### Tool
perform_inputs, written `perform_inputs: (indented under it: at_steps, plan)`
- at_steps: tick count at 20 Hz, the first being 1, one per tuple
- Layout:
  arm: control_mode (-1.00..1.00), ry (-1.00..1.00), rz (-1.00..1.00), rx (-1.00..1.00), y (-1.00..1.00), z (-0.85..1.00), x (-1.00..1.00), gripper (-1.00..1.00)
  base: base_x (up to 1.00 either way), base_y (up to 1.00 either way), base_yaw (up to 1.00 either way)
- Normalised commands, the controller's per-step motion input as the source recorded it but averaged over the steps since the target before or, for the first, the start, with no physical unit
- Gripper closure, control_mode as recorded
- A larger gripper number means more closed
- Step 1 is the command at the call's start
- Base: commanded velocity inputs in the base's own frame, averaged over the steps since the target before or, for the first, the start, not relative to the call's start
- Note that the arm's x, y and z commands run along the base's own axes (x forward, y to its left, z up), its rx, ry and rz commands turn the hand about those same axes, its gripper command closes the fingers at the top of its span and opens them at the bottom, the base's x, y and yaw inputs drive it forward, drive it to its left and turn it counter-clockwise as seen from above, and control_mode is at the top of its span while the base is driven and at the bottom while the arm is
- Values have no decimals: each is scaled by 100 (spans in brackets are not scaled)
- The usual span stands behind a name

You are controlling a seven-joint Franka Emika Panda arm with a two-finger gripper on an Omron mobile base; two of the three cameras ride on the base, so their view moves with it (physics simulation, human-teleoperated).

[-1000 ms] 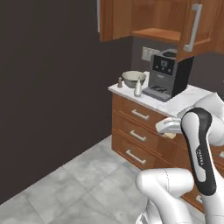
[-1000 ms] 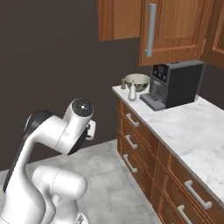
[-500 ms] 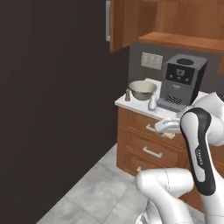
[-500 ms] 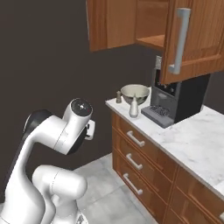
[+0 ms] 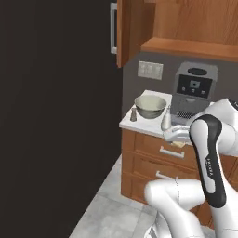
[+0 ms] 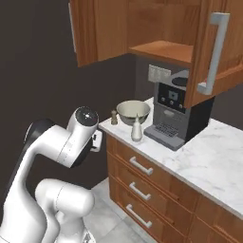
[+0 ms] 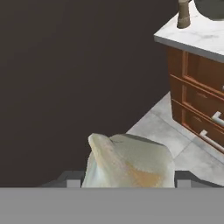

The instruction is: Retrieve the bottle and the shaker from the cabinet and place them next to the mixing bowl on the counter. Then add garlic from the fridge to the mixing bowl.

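Note:
My gripper [image 7: 129,179] is shut on the garlic [image 7: 129,162], an off-white bulb held between the two dark fingertips [image 7: 72,178]. In the left base view the gripper [image 5: 176,138] hangs low in front of the counter's [image 5: 139,124] top drawer. The mixing bowl [image 5: 149,106] stands at the counter's left end, with the brown shaker [image 5: 133,114] to its left and the white bottle [image 5: 166,120] at its front right. The right base view shows the same bowl [image 6: 133,111], shaker [image 6: 114,117] and bottle [image 6: 136,129]. The cabinet [image 6: 163,50] above stands open. The fridge is out of view.
A black coffee machine [image 5: 195,88] stands right of the bowl. An open cabinet door [image 6: 216,47] juts out above the counter [image 6: 209,156]. A dark wall [image 5: 56,116] runs left of the counter end. Wooden drawers [image 7: 197,100] and grey floor tiles [image 7: 162,131] lie below.
The whole picture has shifted: the base has driven closer to the counter's left end. The arm keeps its pose and the gripper keeps its hold on the garlic.

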Motion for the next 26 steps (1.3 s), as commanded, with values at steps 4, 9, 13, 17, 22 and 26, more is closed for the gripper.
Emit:
perform_inputs:
  at_steps: [4, 9, 13, 17, 22, 26]
  plan:
    - [100, 0, 0, 0, 0, 0, 0, 100, 31, 0, -38]
    - [100, 0, 0, 0, 0, 0, 0, 100, 36, 10, -44]
    - [100, 0, 0, 0, 0, 0, 0, 100, 46, 48, -50]
    - [100, 0, 0, 0, 0, 0, 0, 100, 40, 70, -47]
    - [100, 0, 0, 0, 0, 0, 0, 100, 26, 87, -32]
    - [100, 0, 0, 0, 0, 0, 0, 100, 39, 48, -16]
